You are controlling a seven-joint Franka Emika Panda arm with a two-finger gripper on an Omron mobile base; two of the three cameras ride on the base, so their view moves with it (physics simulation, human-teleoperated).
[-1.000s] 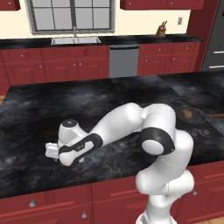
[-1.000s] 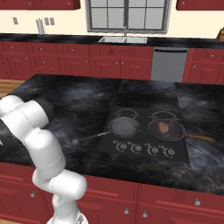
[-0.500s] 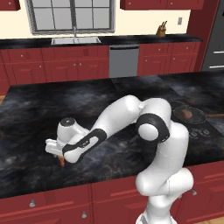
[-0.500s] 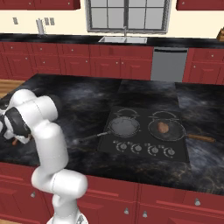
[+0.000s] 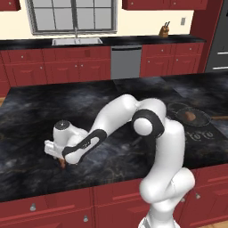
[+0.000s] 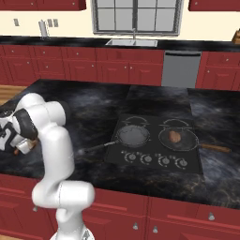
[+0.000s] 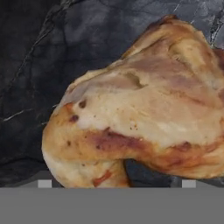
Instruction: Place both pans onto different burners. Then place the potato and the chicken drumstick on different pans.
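Here the golden, blotchy chicken drumstick (image 7: pixel 135 100) lies on the dark marbled bench (image 5: pixel 26 111) near its left front edge, with the gripper (image 5: pixel 60 161) spread open low over it. Both round grey pans sit on burners: right pan (image 6: pixel 178 138) holds the potato (image 6: pixel 175 136), left pan (image 6: pixel 133 135) empty.

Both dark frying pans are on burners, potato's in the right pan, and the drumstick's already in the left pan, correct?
Not quite. The left dark-grey round metal frying pan is empty. The golden orange-brown chicken drumstick still lies on the black marbled counter, right under the open tool; the hand view shows it. The rest holds: the reddish-brown potato sits in the right pan.
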